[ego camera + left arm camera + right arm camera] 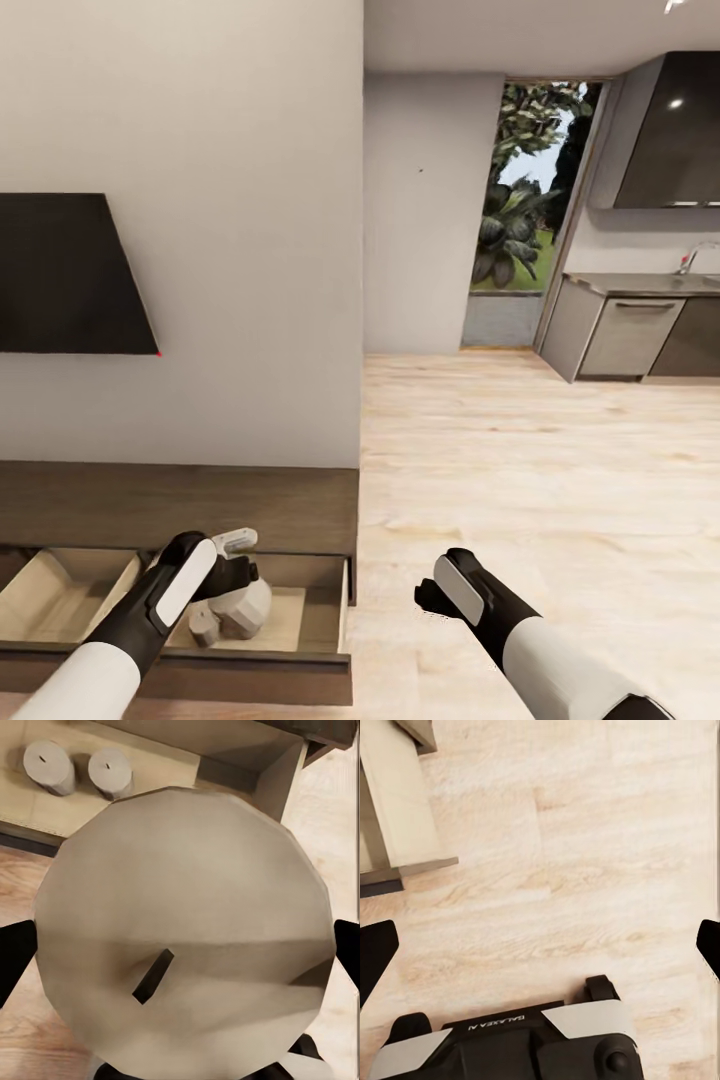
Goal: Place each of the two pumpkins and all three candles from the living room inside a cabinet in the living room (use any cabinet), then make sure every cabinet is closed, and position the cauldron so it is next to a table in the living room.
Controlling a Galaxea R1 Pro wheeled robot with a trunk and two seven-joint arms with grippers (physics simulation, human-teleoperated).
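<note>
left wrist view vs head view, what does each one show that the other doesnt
Left wrist alone: the held candle seen close, wick up, and two more candles standing in the open drawer. Head alone: the dark wall screen, the kitchen units, the right gripper over bare floor. Both: the cabinet's open drawer and the wood floor.

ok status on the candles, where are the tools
Left tool shut on third candle, over open cabinet drawer. Two candles already inside. Right tool open above floor. Nothing blocking.
</note>
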